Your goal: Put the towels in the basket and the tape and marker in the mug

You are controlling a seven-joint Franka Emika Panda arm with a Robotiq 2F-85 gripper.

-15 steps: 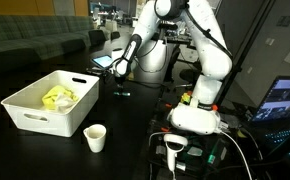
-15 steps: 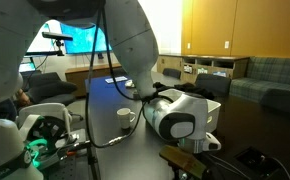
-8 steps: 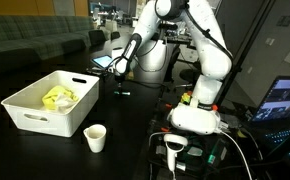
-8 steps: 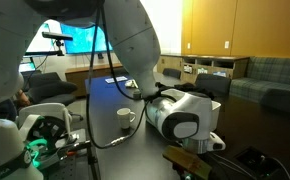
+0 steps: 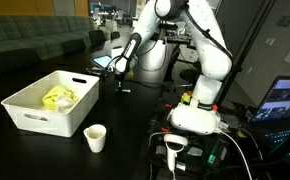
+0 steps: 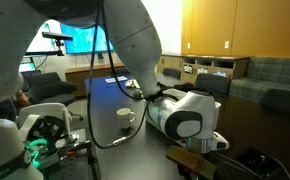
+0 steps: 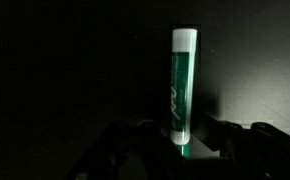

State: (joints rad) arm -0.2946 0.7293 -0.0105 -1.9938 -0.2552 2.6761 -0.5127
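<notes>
In the wrist view a green marker [image 7: 182, 85] with a white cap lies on the dark table, one end between the two fingers of my gripper [image 7: 180, 142]. The jaws stand narrow on either side of it; whether they press it I cannot tell. In an exterior view the gripper [image 5: 120, 86] is low over the far part of the table. The white basket [image 5: 30, 118] holds a yellow towel [image 5: 58, 97]. The white mug [image 5: 95, 138] stands in front of the basket and shows again in the exterior view from the robot's side, the mug [image 6: 126, 120]. The tape is out of view.
The robot's white base [image 5: 197, 115] stands at the table's right side, with a lit laptop screen [image 5: 285, 100] beyond it. A handheld device [image 5: 175, 148] and cables lie at the near right. Chairs and sofas surround the table.
The jaws have narrowed around the marker. The arm has shifted slightly; the basket and mug have stayed where they were.
</notes>
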